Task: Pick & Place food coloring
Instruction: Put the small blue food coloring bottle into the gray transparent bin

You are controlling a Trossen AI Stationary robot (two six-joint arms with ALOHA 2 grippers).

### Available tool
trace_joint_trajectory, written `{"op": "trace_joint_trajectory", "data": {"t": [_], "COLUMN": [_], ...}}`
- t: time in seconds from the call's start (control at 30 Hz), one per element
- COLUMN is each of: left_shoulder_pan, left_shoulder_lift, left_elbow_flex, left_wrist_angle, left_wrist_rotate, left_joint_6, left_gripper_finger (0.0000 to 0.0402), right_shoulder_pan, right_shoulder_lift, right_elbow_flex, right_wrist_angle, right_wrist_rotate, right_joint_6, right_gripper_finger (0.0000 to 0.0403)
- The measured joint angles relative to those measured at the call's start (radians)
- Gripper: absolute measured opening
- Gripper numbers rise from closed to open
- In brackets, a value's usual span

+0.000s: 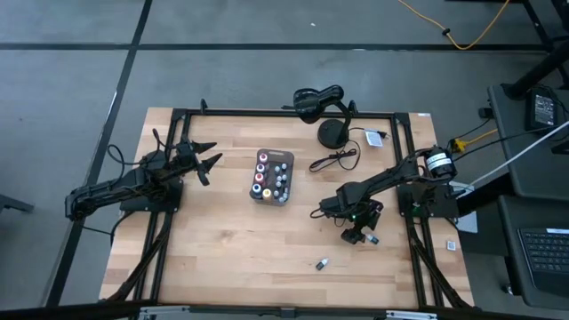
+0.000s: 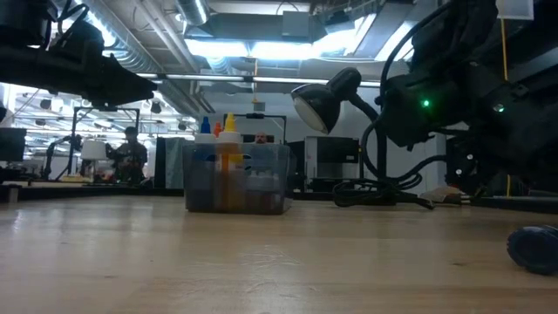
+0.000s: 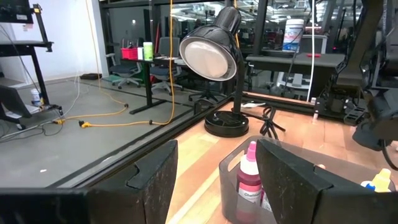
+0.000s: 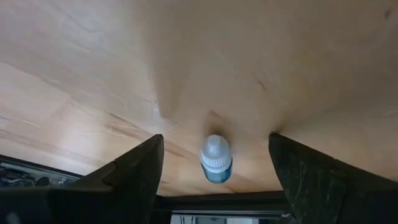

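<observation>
So the wooden table (image 1: 222, 249) takes up most of the overhead shot, with the two arms on either side. Left arm is parked out around 9 o'clock from the tray, its left gripper (image 1: 207, 159) up off the surface with fingers spread apart and nothing in them, pointing toward the tray. Right arm reaches in from the 3 o'clock edge and the right gripper (image 1: 360, 234) is down low over the wood at about 4 o'clock from the tray, fingers wide and released. Black desk lamp (image 1: 324, 107) sits at the far edge, roughly 1 o'clock from the tray, cable trailing off its round base. The gray tray (image 1: 272, 176) is mid-table and holds most of the food coloring bottles (image 1: 267, 174) standing upright, caps in mixed colors. One loose bottle with a white cap (image 4: 216, 159) lies on the wood right between the right gripper's open fingers, not gripped. Another tiny bottle (image 1: 321, 263) lies alone near the front edge, around 5 o'clock from the tray.
</observation>
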Motion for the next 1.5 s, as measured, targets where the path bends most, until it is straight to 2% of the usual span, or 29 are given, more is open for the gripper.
{"op": "trace_joint_trajectory", "data": {"t": [0.5, 0.97, 1.2, 1.5], "left_shoulder_pan": [0.000, 0.000, 0.000, 0.000], "left_shoulder_lift": [0.000, 0.000, 0.000, 0.000], "left_elbow_flex": [0.000, 0.000, 0.000, 0.000], "left_wrist_angle": [0.000, 0.000, 0.000, 0.000], "left_wrist_rotate": [0.000, 0.000, 0.000, 0.000], "left_joint_6": [0.000, 0.000, 0.000, 0.000], "left_gripper_finger": [0.0212, 0.0212, 0.0212, 0.0212], "right_shoulder_pan": [0.015, 0.015, 0.015, 0.014], "right_shoulder_lift": [0.027, 0.029, 0.029, 0.030], "right_elbow_flex": [-0.001, -0.002, -0.002, -0.003], "right_wrist_angle": [-0.002, 0.001, -0.005, -0.010], "right_wrist_rotate": [-0.001, 0.012, 0.020, 0.027], "right_joint_6": [0.026, 0.025, 0.026, 0.046], "right_gripper_finger": [0.0292, 0.0264, 0.0230, 0.0154]}}
